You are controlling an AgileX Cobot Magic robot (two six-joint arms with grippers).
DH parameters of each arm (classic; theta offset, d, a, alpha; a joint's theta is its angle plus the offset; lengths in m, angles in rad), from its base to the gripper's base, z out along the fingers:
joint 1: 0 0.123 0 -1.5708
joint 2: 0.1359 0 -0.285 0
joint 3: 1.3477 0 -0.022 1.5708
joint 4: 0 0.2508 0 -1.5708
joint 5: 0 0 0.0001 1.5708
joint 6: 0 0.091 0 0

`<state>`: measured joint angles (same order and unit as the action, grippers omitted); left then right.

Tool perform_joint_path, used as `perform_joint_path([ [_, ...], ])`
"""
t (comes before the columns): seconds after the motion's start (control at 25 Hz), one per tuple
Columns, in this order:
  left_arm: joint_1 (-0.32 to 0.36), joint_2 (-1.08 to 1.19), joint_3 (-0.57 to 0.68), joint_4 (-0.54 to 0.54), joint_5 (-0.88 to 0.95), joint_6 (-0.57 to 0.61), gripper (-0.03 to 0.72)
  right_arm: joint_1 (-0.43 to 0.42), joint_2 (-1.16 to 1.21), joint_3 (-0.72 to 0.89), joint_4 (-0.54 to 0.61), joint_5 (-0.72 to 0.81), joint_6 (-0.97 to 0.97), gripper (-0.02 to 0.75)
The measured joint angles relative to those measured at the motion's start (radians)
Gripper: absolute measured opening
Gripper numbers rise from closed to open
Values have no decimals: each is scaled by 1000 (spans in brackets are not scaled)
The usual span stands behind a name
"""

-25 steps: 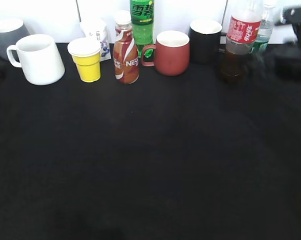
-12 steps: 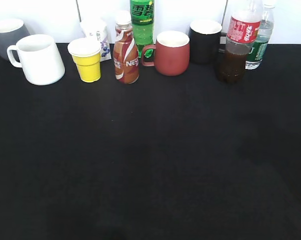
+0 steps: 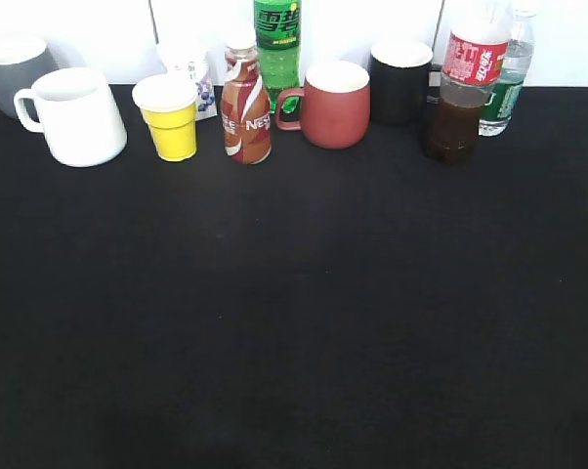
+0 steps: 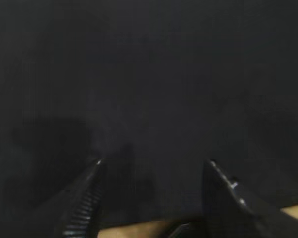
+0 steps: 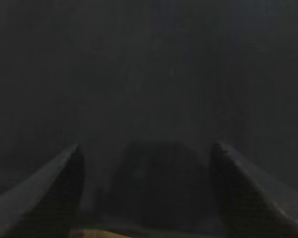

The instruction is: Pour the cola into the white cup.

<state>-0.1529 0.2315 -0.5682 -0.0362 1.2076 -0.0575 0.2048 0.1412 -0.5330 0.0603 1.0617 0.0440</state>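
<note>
Looks like a lab or test bench setup, not anyone's kitchen. A black cloth (image 3: 294, 322) covers the whole table, and plain white panels (image 3: 69, 24) run along the top of the frame as a backdrop. Mugs (image 3: 335, 103) and drink bottles (image 3: 246, 103) stand lined up in a row along the back edge, like props. Both wrist views show mostly that same dark cloth.

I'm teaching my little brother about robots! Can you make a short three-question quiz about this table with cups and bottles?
1. True or false: the tall clear cola bottle with a red label stands upright.
2. Which stands right beside the large white ceramic mug? A) the small yellow cup with a white rim B) the black mug
3. Fill in: the left gripper and right gripper are both ____.

Key: 1 true; 2 A; 3 open.
</note>
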Motion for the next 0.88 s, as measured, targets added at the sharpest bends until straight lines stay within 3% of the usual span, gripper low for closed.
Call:
perform_joint_path([
  [0.16, 0, 0, 50, 8, -135, 1, 458, 0, -2, 28, -7, -18, -3, 592],
  [0.72, 0, -13, 51, 8, -148, 3, 464, -2, -3, 28, -8, -20, -3, 592],
  [0.8, 32, -55, 51, 8, -148, 3, 463, -45, -16, 28, -7, -20, -3, 592],
  [0.88, 92, -121, 51, 7, -148, 3, 463, -189, -52, 28, -5, -20, -3, 592],
])
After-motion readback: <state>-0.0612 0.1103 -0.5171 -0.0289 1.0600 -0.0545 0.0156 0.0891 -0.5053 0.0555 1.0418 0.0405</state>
